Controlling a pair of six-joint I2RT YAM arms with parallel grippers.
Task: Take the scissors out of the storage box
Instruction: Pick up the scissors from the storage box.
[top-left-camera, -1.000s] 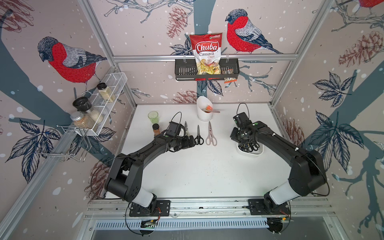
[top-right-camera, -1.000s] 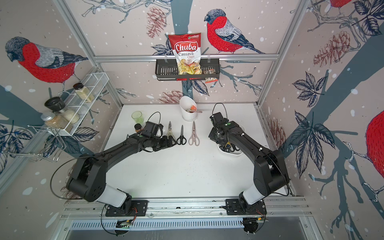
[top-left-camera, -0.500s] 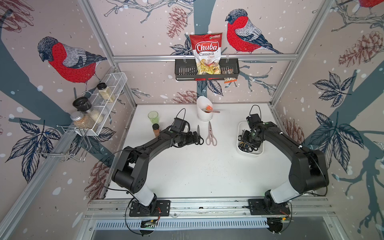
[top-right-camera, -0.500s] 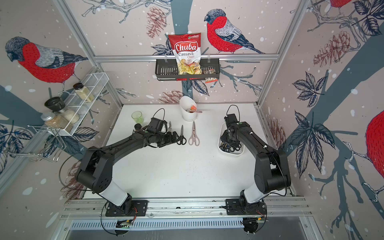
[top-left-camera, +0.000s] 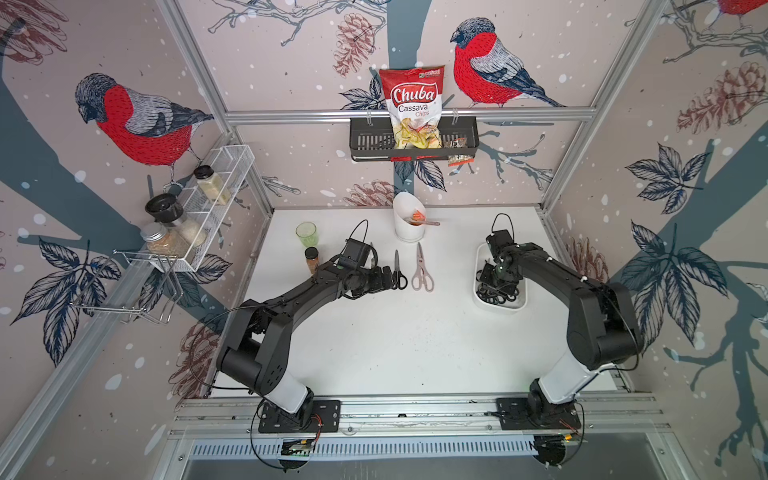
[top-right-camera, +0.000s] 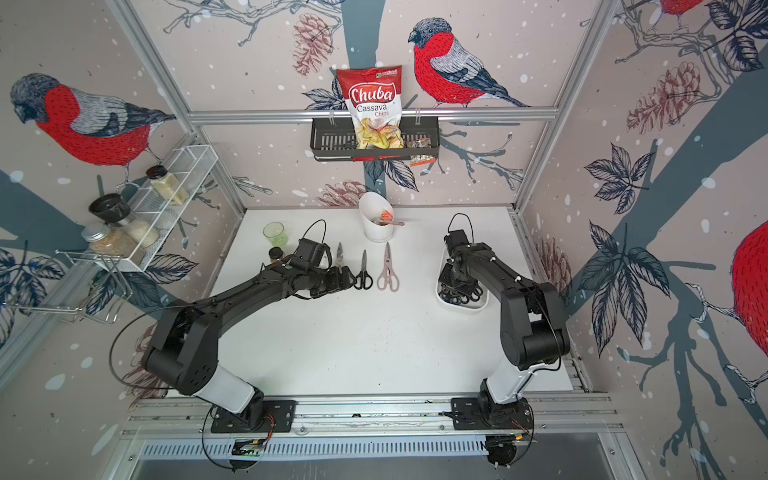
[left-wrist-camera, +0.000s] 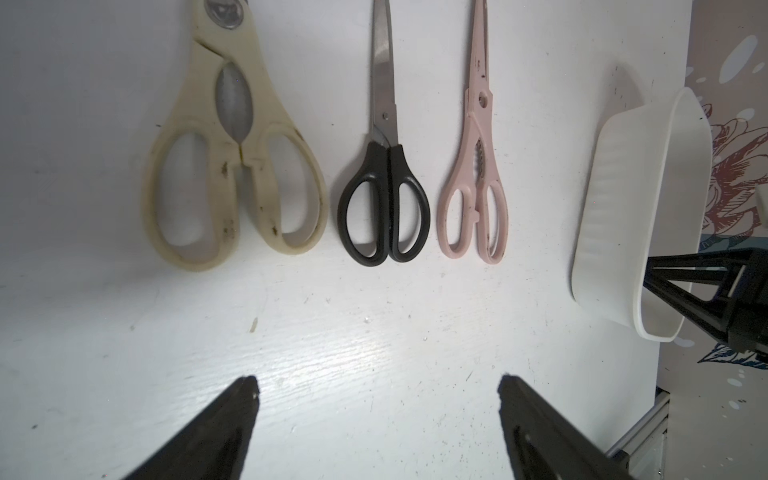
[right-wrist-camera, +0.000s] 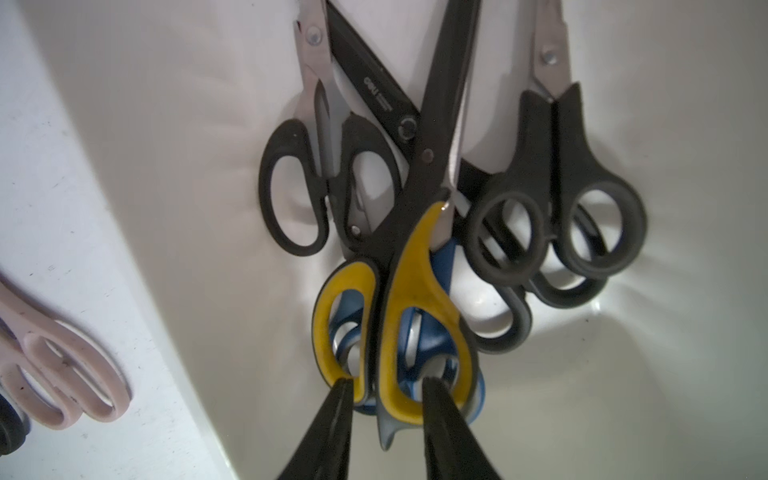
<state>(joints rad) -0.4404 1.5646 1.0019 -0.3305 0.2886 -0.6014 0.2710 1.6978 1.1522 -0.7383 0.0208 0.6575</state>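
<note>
Straddling the yellow-black scissors (right-wrist-camera: 415, 291) handles inside the storage box (right-wrist-camera: 166, 208): right end effector (right-wrist-camera: 388, 399), jaws narrowly apart. Left end effector (left-wrist-camera: 378, 386) spread wide, left of black scissors (left-wrist-camera: 384, 199).

Scissors (left-wrist-camera: 384, 83): three on table (top-left-camera: 395, 353), six in storage box (left-wrist-camera: 615, 199). One green cup (top-left-camera: 306, 235), one chips bag (top-left-camera: 413, 104).

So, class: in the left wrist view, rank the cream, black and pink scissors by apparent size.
1. cream scissors, broadest.
2-3. black scissors and pink scissors: alike in length, tips cropped; unranked.
</note>
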